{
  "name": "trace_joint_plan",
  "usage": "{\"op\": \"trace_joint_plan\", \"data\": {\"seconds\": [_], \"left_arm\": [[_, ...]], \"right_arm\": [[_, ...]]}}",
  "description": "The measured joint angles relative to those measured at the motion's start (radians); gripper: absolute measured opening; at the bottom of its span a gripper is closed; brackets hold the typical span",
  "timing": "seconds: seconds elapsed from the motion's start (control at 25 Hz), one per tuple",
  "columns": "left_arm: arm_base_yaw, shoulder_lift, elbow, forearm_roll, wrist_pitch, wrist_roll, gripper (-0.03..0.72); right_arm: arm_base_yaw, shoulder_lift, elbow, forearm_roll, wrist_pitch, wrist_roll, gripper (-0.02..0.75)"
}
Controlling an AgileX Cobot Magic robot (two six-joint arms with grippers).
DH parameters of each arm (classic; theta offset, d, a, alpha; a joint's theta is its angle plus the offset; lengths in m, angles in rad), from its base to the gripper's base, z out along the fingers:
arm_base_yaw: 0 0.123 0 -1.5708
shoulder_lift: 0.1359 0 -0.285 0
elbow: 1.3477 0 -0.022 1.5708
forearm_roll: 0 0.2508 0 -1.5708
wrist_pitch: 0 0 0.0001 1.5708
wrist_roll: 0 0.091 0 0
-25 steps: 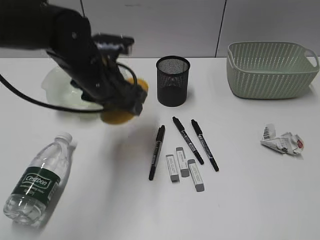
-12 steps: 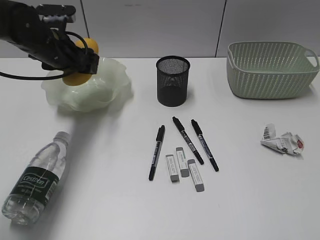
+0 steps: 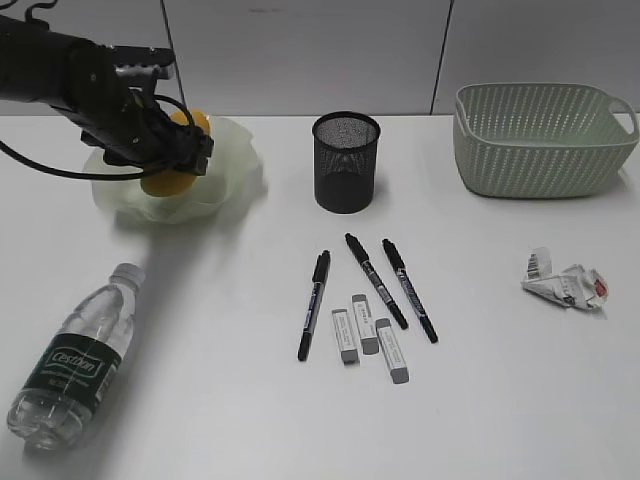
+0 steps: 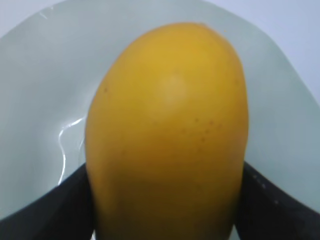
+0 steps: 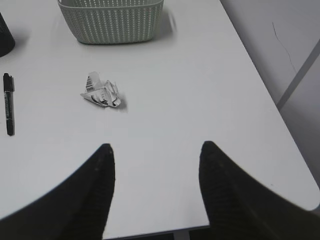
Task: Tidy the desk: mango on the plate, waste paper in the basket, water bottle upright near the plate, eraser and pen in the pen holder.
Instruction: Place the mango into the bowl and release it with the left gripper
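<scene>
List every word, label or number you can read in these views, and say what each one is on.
"Cestbon", white lettering on the dark green label of the water bottle lying on the desk.
Waste paper: barcode, black and red print, too small to read.
Three black pens: barrel printing too small to read.
Three erasers: sleeve markings too blurred to read.
Mango, plate, pen holder, basket: no text.

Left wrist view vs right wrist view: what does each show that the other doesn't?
Only the left wrist view: the mango held between the left end effector's fingers, over the plate. Only the right wrist view: the right end effector open and empty, the waste paper, the basket, one pen on the desk. Shared: nothing.
</scene>
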State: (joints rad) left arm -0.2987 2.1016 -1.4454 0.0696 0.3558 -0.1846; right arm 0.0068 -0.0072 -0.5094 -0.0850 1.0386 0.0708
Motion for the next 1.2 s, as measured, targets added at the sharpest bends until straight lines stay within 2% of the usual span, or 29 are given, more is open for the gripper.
{"op": "trace_joint_plan", "data": {"seconds": [0.44,0.84,1.2], "left_arm": [[0.0,0.0,0.0,-0.038,0.22,0.01,0.557],[0.0,0.003,-0.001,-0.057,0.12,0.033,0.557],[0.0,0.014,-0.001,-0.06,0.152,0.047,0.619]], "right_arm": [[0.0,0.0,0.0,0.0,0.0,0.0,0.434],[0.0,0.0,0.0,0.0,0.0,0.0,0.434],[0.0,0.0,0.0,0.0,0.0,0.0,0.434]]}}
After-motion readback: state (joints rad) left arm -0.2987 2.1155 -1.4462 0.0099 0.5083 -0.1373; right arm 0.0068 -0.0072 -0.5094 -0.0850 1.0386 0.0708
